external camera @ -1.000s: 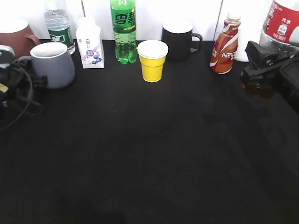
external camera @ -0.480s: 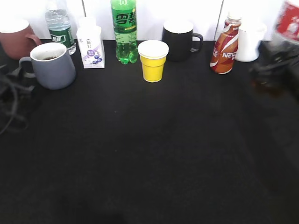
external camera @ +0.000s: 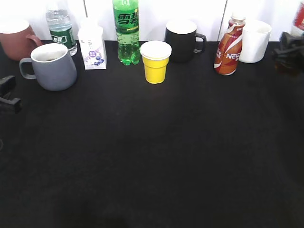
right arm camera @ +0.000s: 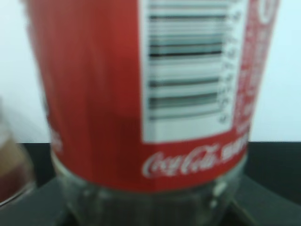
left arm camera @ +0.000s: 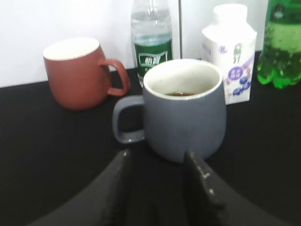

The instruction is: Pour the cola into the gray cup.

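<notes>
Starting at the left, our left pincer hangs low over the counter with its jaws apart and nothing between them; the gray cup stands just ahead of its tips, upright, handle to the left, with a little dark liquid showing at the bottom. Beyond the cup, farther from that pincer, stand the reddish mug, a water bottle and a white carton. Far across at the right edge, our right pincer is clamped on the cola, whose red label fills its wrist view; the bottle's base seems off the counter, though we cannot be sure. The risk we see lies there: the grip sits low on a tall bottle, so any tilt or quick swing could let it slip or topple when set down, and an uncapped neck, which we cannot see, would spill.
</notes>
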Available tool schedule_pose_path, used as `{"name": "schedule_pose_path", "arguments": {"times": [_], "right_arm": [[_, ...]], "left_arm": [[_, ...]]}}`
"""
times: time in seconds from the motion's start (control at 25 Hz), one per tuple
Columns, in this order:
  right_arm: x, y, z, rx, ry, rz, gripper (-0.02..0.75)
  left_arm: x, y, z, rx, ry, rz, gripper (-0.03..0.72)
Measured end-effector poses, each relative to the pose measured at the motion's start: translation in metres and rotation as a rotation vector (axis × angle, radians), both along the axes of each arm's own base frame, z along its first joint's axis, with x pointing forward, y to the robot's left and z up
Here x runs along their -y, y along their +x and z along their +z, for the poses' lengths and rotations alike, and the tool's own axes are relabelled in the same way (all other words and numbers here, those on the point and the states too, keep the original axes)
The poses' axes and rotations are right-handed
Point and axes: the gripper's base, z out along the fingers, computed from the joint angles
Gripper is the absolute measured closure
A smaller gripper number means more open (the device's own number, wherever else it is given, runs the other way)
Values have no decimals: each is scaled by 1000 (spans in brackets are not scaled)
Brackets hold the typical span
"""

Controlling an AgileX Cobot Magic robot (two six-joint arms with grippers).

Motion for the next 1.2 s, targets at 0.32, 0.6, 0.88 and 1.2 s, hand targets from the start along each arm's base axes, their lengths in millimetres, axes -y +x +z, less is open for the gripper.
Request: {"name": "schedule_pose_path", "arguments": {"times": [0.32, 0.6, 0.88, 1.2], "right_arm": [[2, 41, -41, -11, -20, 83, 351], [5, 21, -27, -83, 6, 29, 135], [0, -29, 21, -252, -31, 49, 141], [-48, -151, 95, -1208, -110, 29, 143]], "left_arm": [[0, 0, 0, -7, -2, 1, 407], [0, 0, 0, -7, -2, 1, 411], [-1, -3, 8, -57, -20, 9, 410], [13, -25, 54, -856, 26, -135, 397]]}}
